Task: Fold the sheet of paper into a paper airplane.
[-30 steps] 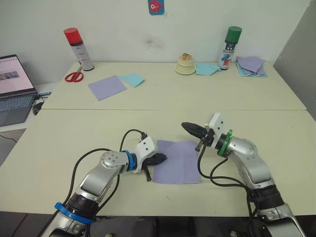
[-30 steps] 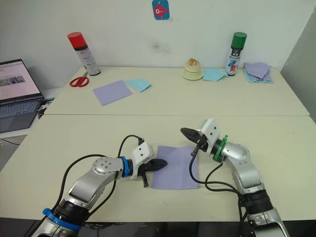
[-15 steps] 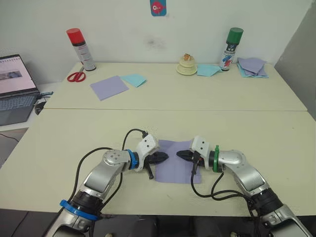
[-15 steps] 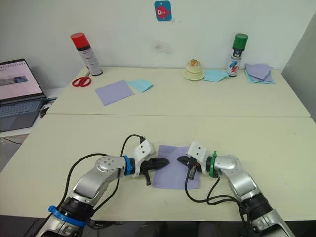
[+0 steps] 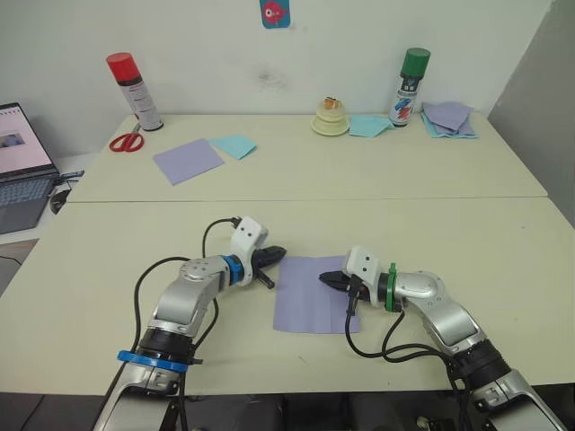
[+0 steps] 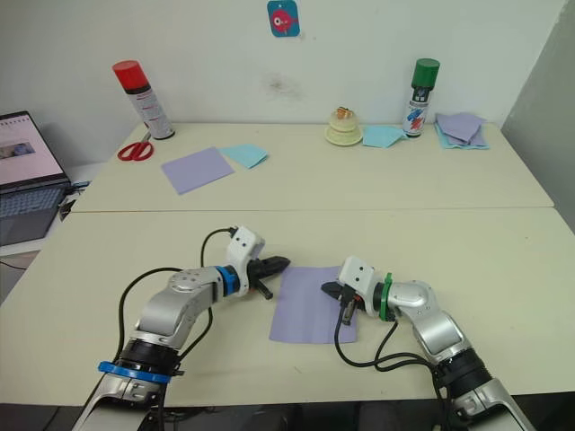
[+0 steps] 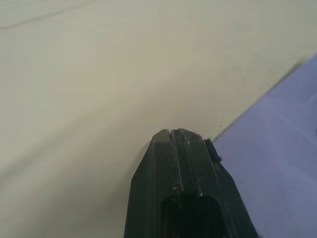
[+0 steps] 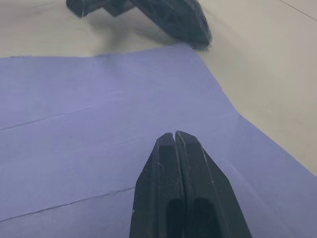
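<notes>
Your left gripper (image 5: 277, 254) has pulled back off the left edge of the sheet of paper (image 5: 310, 296) and moved farther away; its closed tips now sit at the sheet's far left corner. Your right gripper (image 5: 328, 280) came down from above the far right corner a second ago and now rests, fingers together, on the sheet's right half.
</notes>
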